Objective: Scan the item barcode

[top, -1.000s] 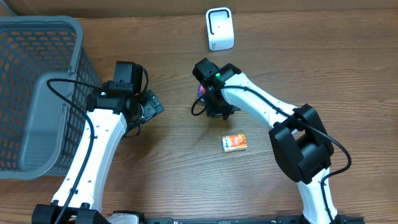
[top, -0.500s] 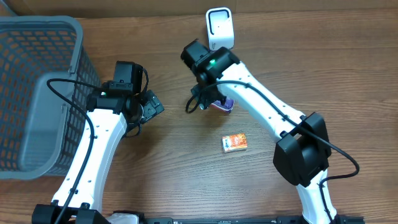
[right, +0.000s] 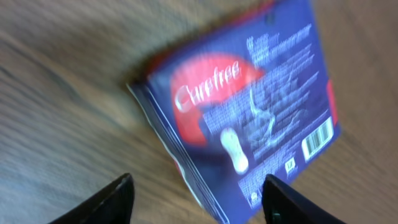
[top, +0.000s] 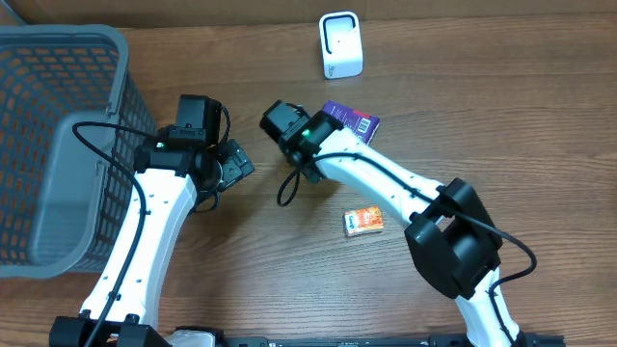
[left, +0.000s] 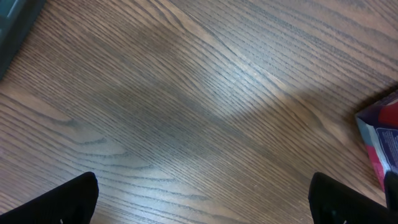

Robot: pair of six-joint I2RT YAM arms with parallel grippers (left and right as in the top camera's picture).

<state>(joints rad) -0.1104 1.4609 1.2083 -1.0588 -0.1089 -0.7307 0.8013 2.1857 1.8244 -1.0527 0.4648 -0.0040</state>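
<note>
Our right gripper [right: 198,186] has its fingers apart, clamped on nothing. Just ahead of them the purple packet [right: 249,106] lies flat on the table [top: 482,116]. From overhead its long axis runs roughly left to right, with the barcode [top: 363,123] face up at the right end. A second ago it sat under the gripper; now it lies nearer the scanner [top: 340,44]. Our left gripper [left: 204,186] hangs wide apart.
</note>
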